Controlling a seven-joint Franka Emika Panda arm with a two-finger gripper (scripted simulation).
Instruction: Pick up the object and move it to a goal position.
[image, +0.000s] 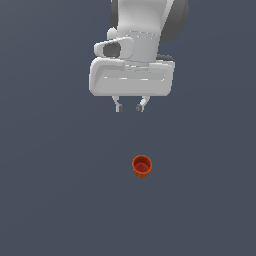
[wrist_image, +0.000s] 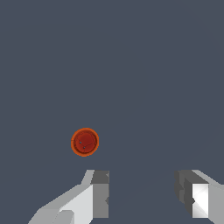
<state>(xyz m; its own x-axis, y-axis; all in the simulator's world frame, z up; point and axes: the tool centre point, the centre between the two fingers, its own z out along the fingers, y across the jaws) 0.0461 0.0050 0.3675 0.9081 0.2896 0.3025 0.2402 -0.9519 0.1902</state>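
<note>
No writing, brand or label readable anywhere in either view. In the exterior view the cup (image: 142, 166) sits nearest the camera: small, round, orange-red w/ thicker rim and darker red inside, upright on the flat grey-blue floor (image: 50, 200), mouth up. Farther back and higher in frame hangs the white gripper (image: 129, 107), its wide body clearly broader than the cup; two short dark-tipped fingers (image: 119, 106) point down, spread w/ a clear gap between them, nothing held. Cup is apart from the fingers, not touching, lying lower in the frame and a bit toward the exterior view's right of the gap's centre, roughly in line w/ the finger on that side. Above the gripper, the white and grey arm (image: 145, 20) runs out of frame. Wrist view confirms: both fingers spread wide, bare floor between them; cup seen from above as a red disc w/ orange rim, outside the gap, just beyond the tip of one finger, near it but not touching.
</note>
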